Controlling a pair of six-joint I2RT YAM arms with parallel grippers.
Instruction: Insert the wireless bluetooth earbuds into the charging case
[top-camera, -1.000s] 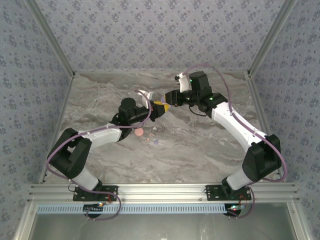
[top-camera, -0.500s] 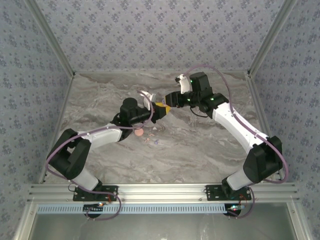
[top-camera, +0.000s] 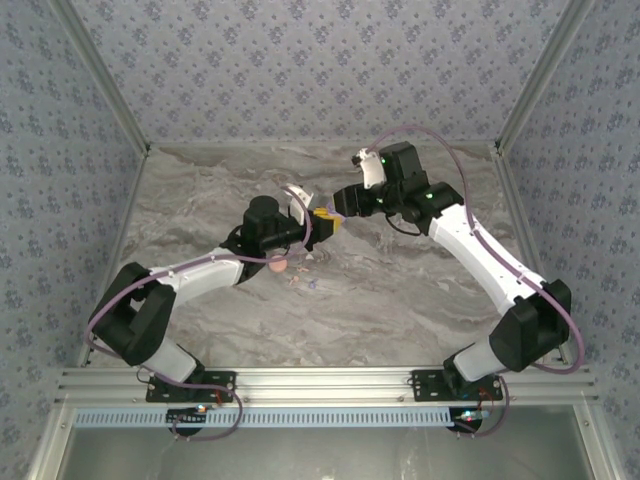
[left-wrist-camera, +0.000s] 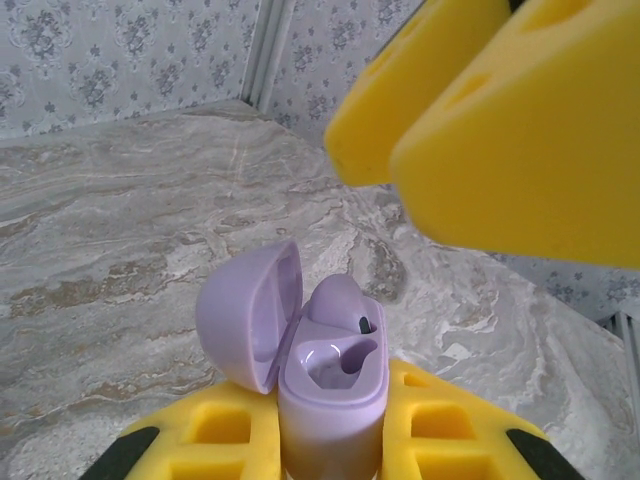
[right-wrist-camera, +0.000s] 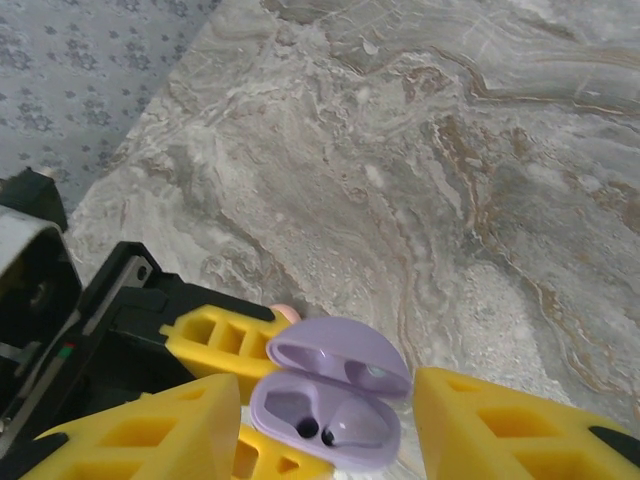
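Left claw (top-camera: 322, 222) grips the open purple case (left-wrist-camera: 330, 375) just beyond the tips of the spread, empty fingers of the right claw (right-wrist-camera: 325, 395); loose earbuds (top-camera: 297, 281) lie below.

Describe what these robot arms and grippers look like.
The left arm and right arm are white tubes with bulky black joints, each trailing a purple cable. Small green lights glow on the right one. The left gripper and right gripper have blocky yellow fingers with rectangular cut-outs.
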